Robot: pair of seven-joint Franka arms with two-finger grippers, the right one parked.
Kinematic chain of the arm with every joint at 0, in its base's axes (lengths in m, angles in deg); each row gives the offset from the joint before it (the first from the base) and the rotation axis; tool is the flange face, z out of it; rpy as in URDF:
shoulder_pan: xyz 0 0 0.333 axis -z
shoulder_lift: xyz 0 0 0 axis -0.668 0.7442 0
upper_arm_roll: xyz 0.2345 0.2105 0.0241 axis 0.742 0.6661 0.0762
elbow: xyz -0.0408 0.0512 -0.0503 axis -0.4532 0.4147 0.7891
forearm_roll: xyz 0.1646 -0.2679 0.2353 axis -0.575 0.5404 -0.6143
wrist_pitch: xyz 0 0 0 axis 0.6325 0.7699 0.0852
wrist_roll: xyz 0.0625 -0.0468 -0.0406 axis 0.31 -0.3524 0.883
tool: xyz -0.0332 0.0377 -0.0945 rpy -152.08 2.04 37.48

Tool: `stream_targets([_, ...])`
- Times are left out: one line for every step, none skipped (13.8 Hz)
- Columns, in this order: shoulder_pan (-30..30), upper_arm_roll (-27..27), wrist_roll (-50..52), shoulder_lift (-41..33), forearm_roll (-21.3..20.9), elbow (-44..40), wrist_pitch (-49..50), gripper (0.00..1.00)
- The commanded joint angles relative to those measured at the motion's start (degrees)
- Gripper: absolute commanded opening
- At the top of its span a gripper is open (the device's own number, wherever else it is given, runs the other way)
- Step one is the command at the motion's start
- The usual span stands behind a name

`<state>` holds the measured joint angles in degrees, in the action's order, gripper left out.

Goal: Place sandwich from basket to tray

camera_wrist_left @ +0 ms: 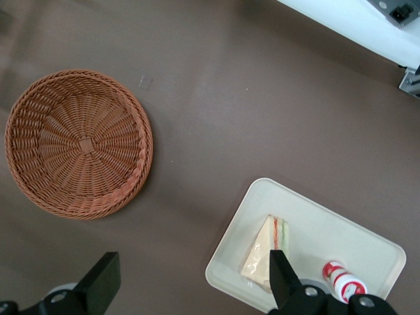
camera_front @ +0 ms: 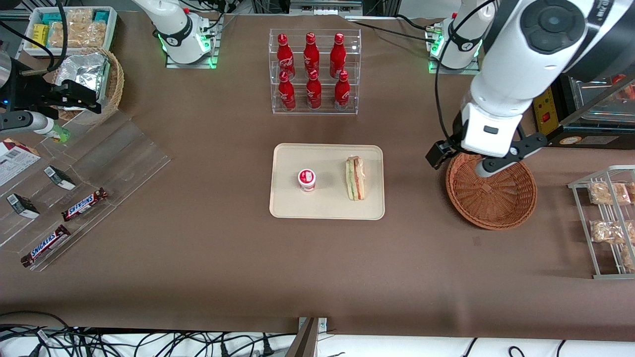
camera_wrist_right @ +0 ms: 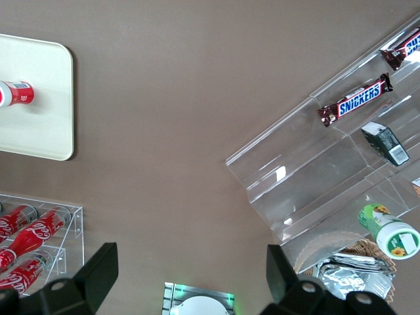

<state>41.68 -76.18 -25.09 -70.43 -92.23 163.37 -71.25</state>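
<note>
The sandwich lies on the cream tray, on the side toward the working arm; it also shows in the left wrist view on the tray. The reddish-brown wicker basket stands empty beside the tray, toward the working arm's end; the wrist view shows its bare inside. My left gripper hangs above the basket's rim farthest from the front camera. It is open and empty, with bare table between its fingers.
A small red-and-white cup stands on the tray beside the sandwich. A clear rack of red bottles stands farther back. A wire rack of bagged snacks is at the working arm's end. Acrylic shelves with candy bars are at the parked arm's end.
</note>
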Motion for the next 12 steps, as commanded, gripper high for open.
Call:
stream_targets([-3.2, 1.6, -9.0, -2.6, 3.0, 1.2, 2.7, 1.00])
stream_targets([-3.1, 3.7, -11.8, -3.2, 3.7, 1.5, 3.0, 1.00])
stream_targets([-3.1, 5.8, -15.1, -4.3, 5.2, 2.5, 3.0, 1.00])
stream_targets([-2.8, 9.0, -19.8, -5.8, 7.0, 3.4, 3.0, 1.00])
stream_targets([-2.7, 11.8, -25.0, -6.8, 8.3, 4.0, 3.3, 1.00])
stream_targets([-2.5, 14.3, -29.9, -7.1, 8.9, 4.0, 4.5, 1.00])
stream_targets([-2.4, 15.9, -33.9, -7.2, 8.9, 4.0, 5.4, 1.00])
stream_targets([-2.4, 17.3, -37.7, -7.6, 8.9, 4.1, 5.5, 1.00])
stream_targets([-2.4, 18.7, -41.4, -7.7, 8.9, 4.2, 5.6, 1.00])
stream_targets([-2.4, 19.4, -45.0, -7.7, 8.9, 4.4, 5.8, 1.00])
stream_targets([-2.4, 19.7, -47.9, -7.8, 8.8, 4.7, 6.4, 1.00])
stream_targets([-2.4, 19.7, -50.7, -7.9, 8.8, 4.8, 6.6, 1.00])
